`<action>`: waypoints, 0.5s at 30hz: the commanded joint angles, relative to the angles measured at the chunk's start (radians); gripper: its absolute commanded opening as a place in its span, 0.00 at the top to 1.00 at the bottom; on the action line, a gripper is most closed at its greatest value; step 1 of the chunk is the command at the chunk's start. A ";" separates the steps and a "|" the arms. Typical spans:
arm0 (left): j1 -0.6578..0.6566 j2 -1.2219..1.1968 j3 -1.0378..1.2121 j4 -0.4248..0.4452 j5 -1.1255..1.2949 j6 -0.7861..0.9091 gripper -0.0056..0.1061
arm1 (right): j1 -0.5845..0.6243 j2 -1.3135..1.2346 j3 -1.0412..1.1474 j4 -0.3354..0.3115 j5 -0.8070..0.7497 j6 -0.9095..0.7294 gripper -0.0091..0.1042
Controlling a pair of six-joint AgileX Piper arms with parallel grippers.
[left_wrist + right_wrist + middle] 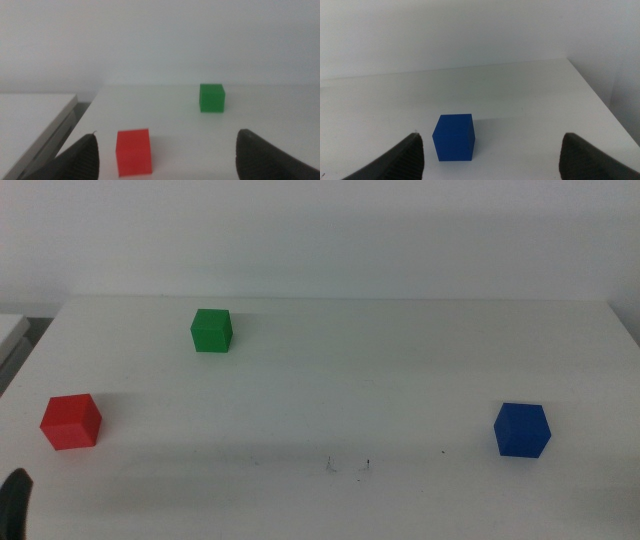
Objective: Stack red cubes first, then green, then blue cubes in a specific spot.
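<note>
- Right now we count three cubes on the white bench (330,380): one red, one green, one blue, all separate, none stacked.
- We see the red cube (71,421) near the bench's left edge, resting flat on one face; being a cube it has no long axis, and it sits turned slightly so that one vertical corner edge faces the middle camera a little off-centre.
- We find the green cube (211,330) further back and to the right of the red one, well apart from it, also flat and only slightly turned.
- We place the blue cube (522,429) on the right side of the bench, well apart from the other two, flat, with a corner edge turned toward the middle camera.
- We note the marked spot (348,466), a pair of tiny dark specks on bare bench near the front edge, between the red and blue cubes, with nothing on it.
- Our left end effector (165,155) is released, its jaws spread wide, with the red cube just ahead between them and the green cube beyond; in the middle view only a dark tip shows at the bottom left corner.
- Our right end effector (490,155) is likewise released with jaws wide apart, the blue cube just ahead between them.
</note>
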 commanded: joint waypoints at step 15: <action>0.035 1.049 -0.994 -0.012 0.935 -0.009 0.11 | -0.005 -0.005 0.003 -0.008 -0.010 -0.010 0.10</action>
